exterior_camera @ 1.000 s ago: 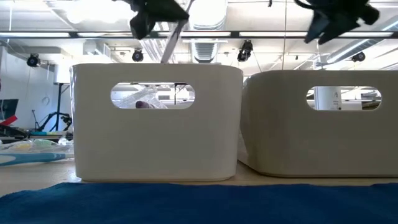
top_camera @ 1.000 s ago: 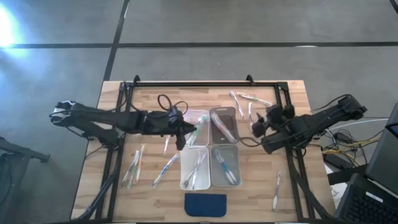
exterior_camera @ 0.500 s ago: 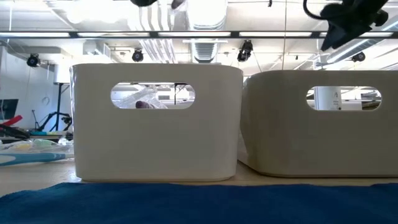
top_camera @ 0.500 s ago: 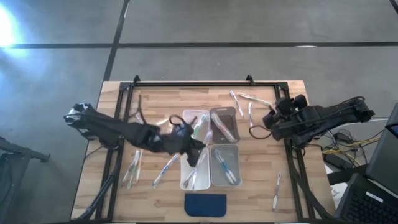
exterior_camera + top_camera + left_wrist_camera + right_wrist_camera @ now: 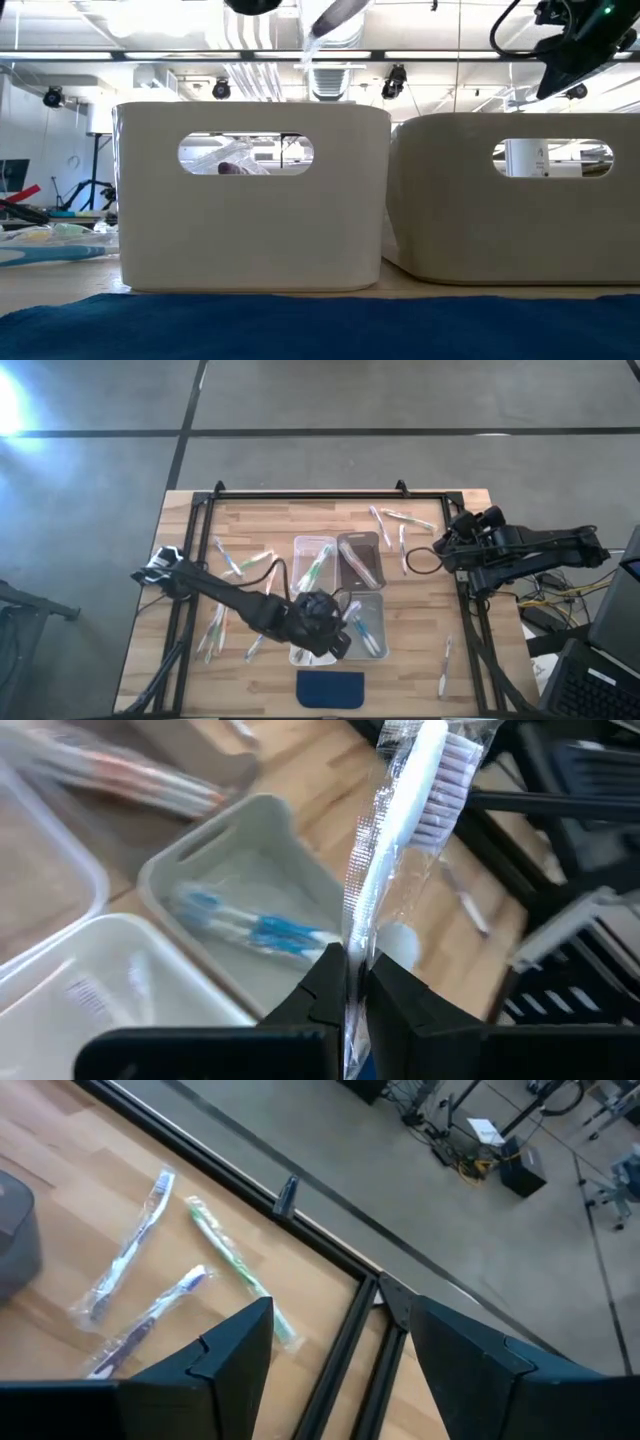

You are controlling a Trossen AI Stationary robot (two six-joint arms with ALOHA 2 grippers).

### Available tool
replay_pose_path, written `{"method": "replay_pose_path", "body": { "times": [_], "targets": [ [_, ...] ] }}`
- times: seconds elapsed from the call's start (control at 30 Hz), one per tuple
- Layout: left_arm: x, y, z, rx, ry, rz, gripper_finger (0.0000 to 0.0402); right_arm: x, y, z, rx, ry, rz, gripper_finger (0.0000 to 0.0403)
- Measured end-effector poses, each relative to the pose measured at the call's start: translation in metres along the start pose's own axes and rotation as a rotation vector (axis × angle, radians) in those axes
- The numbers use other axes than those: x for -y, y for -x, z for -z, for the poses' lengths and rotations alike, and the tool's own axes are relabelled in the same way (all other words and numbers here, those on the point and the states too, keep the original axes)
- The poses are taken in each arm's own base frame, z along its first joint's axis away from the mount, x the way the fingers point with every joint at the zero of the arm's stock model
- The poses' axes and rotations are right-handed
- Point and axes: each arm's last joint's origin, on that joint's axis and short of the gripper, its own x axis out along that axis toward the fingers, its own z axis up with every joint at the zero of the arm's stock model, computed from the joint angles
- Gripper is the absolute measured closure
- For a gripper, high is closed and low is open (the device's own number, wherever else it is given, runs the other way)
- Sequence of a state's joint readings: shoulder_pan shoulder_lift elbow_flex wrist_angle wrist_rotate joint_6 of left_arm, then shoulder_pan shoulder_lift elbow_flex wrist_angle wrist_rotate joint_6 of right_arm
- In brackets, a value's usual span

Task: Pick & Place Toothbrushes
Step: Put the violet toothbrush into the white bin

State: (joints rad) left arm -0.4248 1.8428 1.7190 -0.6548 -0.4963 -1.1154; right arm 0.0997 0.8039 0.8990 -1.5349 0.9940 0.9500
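Observation:
My left gripper hangs above the two near clear bins, shut on a wrapped toothbrush with a white handle and purple bristles. In the low view the toothbrush sticks out above the bin tops. The near-right bin holds blue toothbrushes, and the near-left bin and the far bins hold others. Loose toothbrushes lie flat on the table to the left. My right gripper is open at the table's right edge, above three more toothbrushes. My left gripper pinches the toothbrush's handle end, wrapper and all, between its two fingers. The fingers slant down from the table's left and lie along it. The toothbrush sticks out beyond the fingertips, head foremost, lifted clear above the bins.
A dark blue pad lies at the near edge in front of the bins. A black frame rail runs along the table's far edge and down both sides. More toothbrushes lie at the far right and near right.
My left gripper has swung from over the far-left bin toward the near edge and the right, now above the near bins. It has rolled and carried the toothbrush clear of the bins. My right gripper has drawn back toward the table's right edge, still open.

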Motion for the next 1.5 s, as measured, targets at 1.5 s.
{"method": "replay_pose_path", "body": {
  "times": [1.5],
  "targets": [
    [-0.08, -0.046, -0.001, -0.431, 0.355, -0.28, 0.038, 0.0, -0.001, 0.003, 0.005, 0.001, -0.011, 0.0143]
  ]
}}
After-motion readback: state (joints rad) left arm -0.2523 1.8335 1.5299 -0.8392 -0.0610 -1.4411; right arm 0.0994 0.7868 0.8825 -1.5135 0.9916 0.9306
